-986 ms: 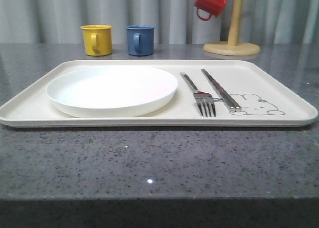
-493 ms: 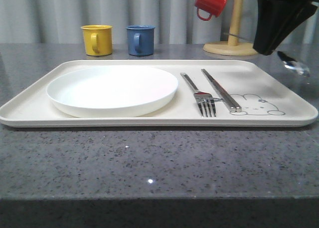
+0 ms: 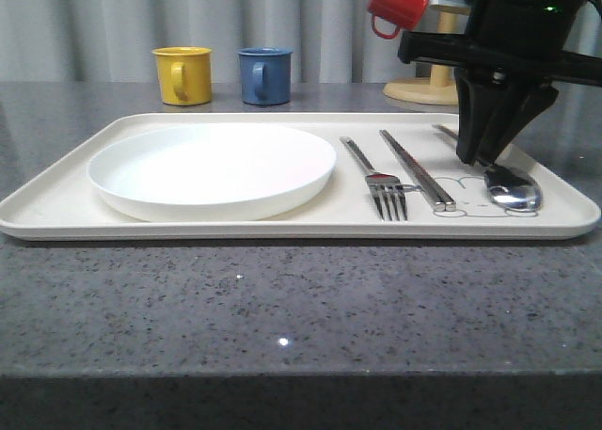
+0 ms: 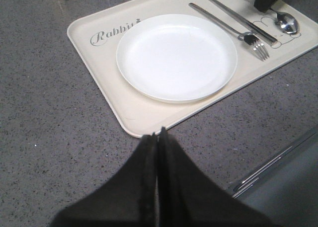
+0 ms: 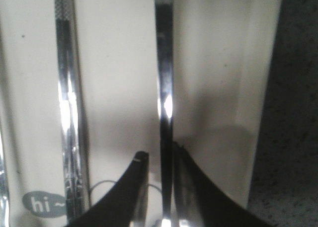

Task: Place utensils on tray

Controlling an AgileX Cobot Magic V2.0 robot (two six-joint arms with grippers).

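The cream tray (image 3: 56,209) holds a round white plate (image 3: 212,167), a steel fork (image 3: 376,181) and flat steel chopsticks (image 3: 417,171). A steel spoon (image 3: 513,190) lies on the tray's right end, its bowl resting over the rabbit drawing. My right gripper (image 3: 480,152) stands over the spoon's handle. In the right wrist view the handle (image 5: 165,78) runs between the fingers of the right gripper (image 5: 160,155); one finger is against it and the other stands off with a gap, so the gripper is open. My left gripper (image 4: 158,132) is shut on nothing, above the table near the tray's (image 4: 94,58) front corner.
A yellow mug (image 3: 182,74) and a blue mug (image 3: 264,75) stand behind the tray. A red mug (image 3: 397,5) hangs on a wooden mug tree (image 3: 437,89) at the back right, close behind my right arm. The table's edge (image 4: 268,162) runs near the left gripper.
My right arm came in from the upper right carrying the spoon and lowered it onto the tray beside the chopsticks. The plate, fork and chopsticks have not moved.
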